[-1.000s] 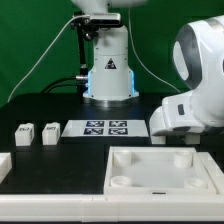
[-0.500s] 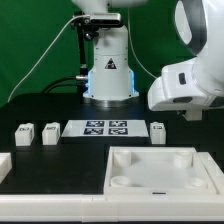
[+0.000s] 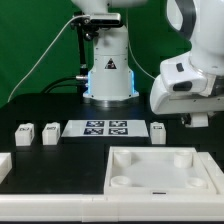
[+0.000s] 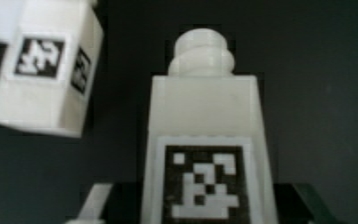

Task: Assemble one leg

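Observation:
In the wrist view a white leg (image 4: 202, 120) with a black-and-white tag lies lengthwise between my fingers (image 4: 98, 200), its round peg end pointing away. My gripper (image 4: 202, 208) is shut on it. In the exterior view the gripper (image 3: 197, 119) hangs above the table at the right, and the held leg shows as a white block under it. A second leg (image 4: 48, 70) lies below on the black table; it is the one right of the marker board (image 3: 158, 131). Two more legs (image 3: 22, 133) (image 3: 50, 132) lie at the left.
The marker board (image 3: 105, 128) lies in the middle of the table. The big white tray-like piece with round sockets (image 3: 160, 175) is at the front. Another white part (image 3: 4, 165) shows at the left edge. The robot base (image 3: 108, 70) stands behind.
My arm has risen and shifted toward the exterior view's right, uncovering the leg that lies right of the marker board.

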You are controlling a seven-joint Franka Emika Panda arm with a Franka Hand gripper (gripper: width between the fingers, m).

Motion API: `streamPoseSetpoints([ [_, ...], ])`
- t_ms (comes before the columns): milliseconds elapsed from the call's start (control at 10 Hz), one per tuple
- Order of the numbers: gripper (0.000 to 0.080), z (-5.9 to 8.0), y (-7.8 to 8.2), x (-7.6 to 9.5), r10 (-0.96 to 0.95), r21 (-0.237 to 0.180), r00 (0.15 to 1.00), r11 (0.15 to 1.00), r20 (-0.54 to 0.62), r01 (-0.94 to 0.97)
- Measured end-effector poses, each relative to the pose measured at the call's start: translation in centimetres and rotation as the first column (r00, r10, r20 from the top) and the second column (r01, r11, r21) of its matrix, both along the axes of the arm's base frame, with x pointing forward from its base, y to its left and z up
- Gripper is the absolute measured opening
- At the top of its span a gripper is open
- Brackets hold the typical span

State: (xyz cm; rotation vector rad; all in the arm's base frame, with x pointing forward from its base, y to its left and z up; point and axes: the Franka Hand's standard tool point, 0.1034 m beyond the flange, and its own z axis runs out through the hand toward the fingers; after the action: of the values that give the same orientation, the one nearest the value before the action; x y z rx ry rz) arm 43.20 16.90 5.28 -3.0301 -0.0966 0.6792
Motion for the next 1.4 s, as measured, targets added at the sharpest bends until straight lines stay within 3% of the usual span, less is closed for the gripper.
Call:
streamPoseSetpoints([
  [100,0.0290,0.2,-0.3,-0.1,0.014,0.013,0.998,1.000,0.060,-0.015],
  [300,0.0290,3.6,-3.1,1.2,0.033,0.032,0.976,0.999,0.215,-0.041],
  [400,0.0290,5.4,-4.1,2.4,0.036,0.036,0.963,0.998,0.268,-0.047],
  [500,0.0290,6.8,-4.9,4.5,0.013,0.045,0.920,0.998,0.392,-0.034],
  [600,0.0290,7.5,-5.4,5.3,-0.001,0.052,0.875,0.998,0.484,-0.028],
  [800,0.0290,6.9,-5.4,4.3,0.001,0.051,0.869,0.998,0.495,-0.030],
  [1000,0.0290,6.8,-5.5,4.9,0.025,0.051,0.849,0.997,0.528,-0.061],
  [1200,0.0290,6.9,-6.3,7.8,0.076,0.047,0.826,0.991,0.559,-0.122],
  [1400,0.0290,7.3,-6.7,11.1,0.081,0.032,0.685,0.988,0.724,-0.150],
])
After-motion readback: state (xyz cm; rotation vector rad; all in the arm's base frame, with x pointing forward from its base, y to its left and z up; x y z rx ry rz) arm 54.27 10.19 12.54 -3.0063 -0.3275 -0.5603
